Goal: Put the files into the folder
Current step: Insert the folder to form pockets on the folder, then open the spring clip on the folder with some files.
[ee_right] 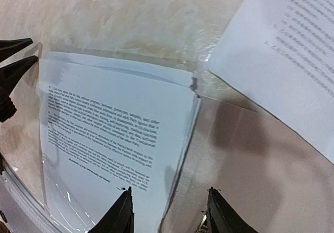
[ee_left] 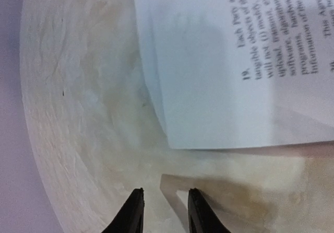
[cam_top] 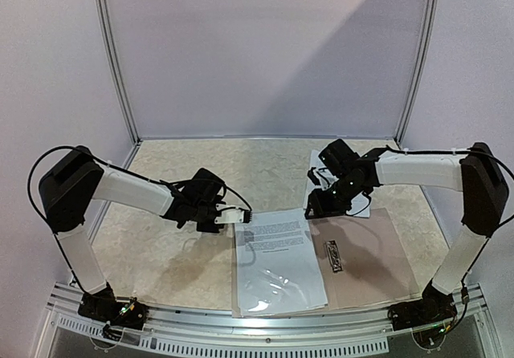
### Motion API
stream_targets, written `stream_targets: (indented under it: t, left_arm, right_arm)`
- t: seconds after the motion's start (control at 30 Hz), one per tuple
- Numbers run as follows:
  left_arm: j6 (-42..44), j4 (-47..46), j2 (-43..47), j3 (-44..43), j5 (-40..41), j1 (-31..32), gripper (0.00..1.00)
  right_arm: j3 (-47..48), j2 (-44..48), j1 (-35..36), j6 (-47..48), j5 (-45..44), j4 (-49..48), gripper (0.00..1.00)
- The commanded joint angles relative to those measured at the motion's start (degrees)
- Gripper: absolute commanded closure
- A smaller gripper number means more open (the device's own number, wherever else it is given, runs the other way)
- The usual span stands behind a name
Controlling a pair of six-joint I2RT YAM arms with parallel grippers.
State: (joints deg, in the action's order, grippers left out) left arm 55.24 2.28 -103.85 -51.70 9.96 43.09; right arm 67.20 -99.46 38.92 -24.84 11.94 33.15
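Note:
The tan folder (cam_top: 371,254) lies open at the table's near edge. On its left half rest the files (cam_top: 277,250), white printed sheets under a clear glossy sleeve (cam_top: 273,290). Another printed sheet (ee_right: 284,50) lies behind the folder, at the back right. My left gripper (cam_top: 243,216) stands open at the sleeve's far left corner (ee_left: 172,183), nothing between its fingers (ee_left: 136,212). My right gripper (ee_right: 169,201) hovers open over the files' right edge (ee_right: 182,139) and the bare folder (ee_right: 250,160), holding nothing.
A small dark clip (cam_top: 333,258) sits near the folder's middle fold. White walls enclose the beige marbled table (cam_top: 185,173) on three sides. A metal rail (cam_top: 265,330) runs along the near edge between the arm bases.

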Motion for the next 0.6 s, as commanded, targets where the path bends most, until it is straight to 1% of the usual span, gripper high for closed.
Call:
stream_targets:
  t: [0.0,0.07,0.17,0.2,0.27,0.33,0.4,0.47,0.53,0.57]
  left_arm:
    - [-2.82,5.63,1.09,-1.13,4.9,-1.99,0.67]
    - [-3.49,6.37,1.95,-1.37,5.7,-2.7,0.64]
    - [-4.03,7.73,3.78,-1.22,7.54,-3.08,0.57]
    - [-4.39,8.23,4.62,-1.21,7.97,-3.16,0.54]
    - [-5.31,9.45,5.78,-1.33,8.44,-3.26,0.5]
    - [-6.3,11.25,6.76,-1.67,8.44,-3.55,0.48]
    - [-7.16,12.97,7.58,-1.86,7.97,-3.84,0.44]
    - [-7.63,13.34,8.44,-1.04,7.77,-4.02,0.42]
    - [-7.36,13.27,9.03,-0.03,7.14,-4.19,0.41]
    - [-6.89,13.28,9.12,0.59,6.55,-4.24,0.41]
  right_arm:
    - [-2.93,3.77,0.49,-3.35,-10.43,7.06,0.53]
    - [-4.69,4.74,1.31,-4.92,-11.13,6.95,0.51]
    - [-6.86,6.04,3.12,-7.27,-11.6,6.46,0.51]
    - [-7.22,6.04,3.58,-7.71,-12.56,6.94,0.53]
    - [-8.42,5.5,4.4,-8.68,-13.28,7.07,0.64]
    - [-9.64,4.82,4.64,-8.99,-12.65,6.64,0.69]
    - [-10.21,4.06,5.05,-9.46,-13.9,7.19,0.72]
    - [-10.6,3.48,5.57,-9.7,-14.38,7.14,0.75]
    - [-11.26,2.99,5.78,-9.79,-12.7,5.64,0.79]
    - [-11.88,2.75,5.85,-9.71,-10.41,4.57,0.81]
